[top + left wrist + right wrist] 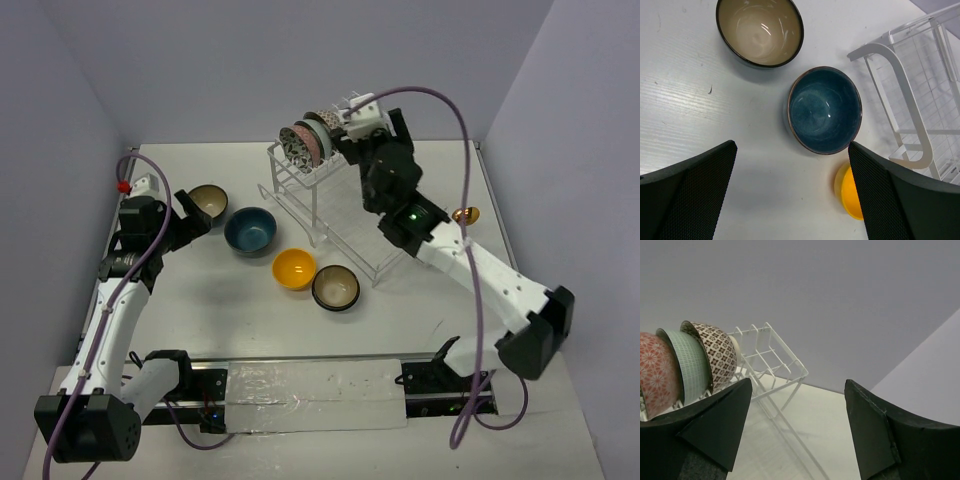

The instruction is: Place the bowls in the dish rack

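The left gripper [791, 147] is hovering wide open and empty, the dark blue ceramic bowl [825, 110] lying just ahead between its fingers; pinching one rim wall squarely looks wisest; farther off, the right gripper [797, 384] is standing open, empty, beside patterned bowls [715, 352] in the white wire dish rack [777, 360].

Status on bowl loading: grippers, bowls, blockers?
Left gripper open, pointed at blue bowl. Right gripper open, empty, by racked bowls on dish rack top shelf. Also loose on table: tan bowl, yellow bowl, black bowl. Nothing blocking.
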Controlling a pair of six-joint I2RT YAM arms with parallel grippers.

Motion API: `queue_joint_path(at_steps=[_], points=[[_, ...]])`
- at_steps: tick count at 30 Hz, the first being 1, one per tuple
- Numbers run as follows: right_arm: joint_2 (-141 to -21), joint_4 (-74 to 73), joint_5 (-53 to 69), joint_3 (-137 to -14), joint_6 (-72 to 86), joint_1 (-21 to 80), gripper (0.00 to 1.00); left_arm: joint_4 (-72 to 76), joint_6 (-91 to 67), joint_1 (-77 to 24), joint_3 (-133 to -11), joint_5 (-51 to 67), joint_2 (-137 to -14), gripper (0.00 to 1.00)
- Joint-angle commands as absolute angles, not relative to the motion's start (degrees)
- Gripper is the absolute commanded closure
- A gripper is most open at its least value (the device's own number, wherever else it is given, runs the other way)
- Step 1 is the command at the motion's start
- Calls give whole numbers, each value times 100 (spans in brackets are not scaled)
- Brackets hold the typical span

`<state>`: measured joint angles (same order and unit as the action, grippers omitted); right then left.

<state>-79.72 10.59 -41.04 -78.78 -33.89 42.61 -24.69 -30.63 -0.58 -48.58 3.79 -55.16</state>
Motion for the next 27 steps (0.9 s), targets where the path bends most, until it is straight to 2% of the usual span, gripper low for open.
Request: queue_joint_path(at_steps=[1,7,12,21,27], points=[[-7200,783,-3736,-7436,-2445,4298,18,-2373,-3076,-44,-4843,606,-5634,1],[-6154,159,-3209,-6690,-1145,4307,17,-2426,-3374,-166,-4729,879,-5581,1],[-5292,132,-3032,-5838,305,4298,11,-2531,-3717,-588,-4693,616,-5686,1],[-4351,-97,-2997,-4643,1862,4289,0,-2225,-4683,-2309,-4570,62,-6326,1],[-4061,-290,-2971,-4123,2171,4289,0,-2040,-5009,-3197,-4746,-245,-7074,1]])
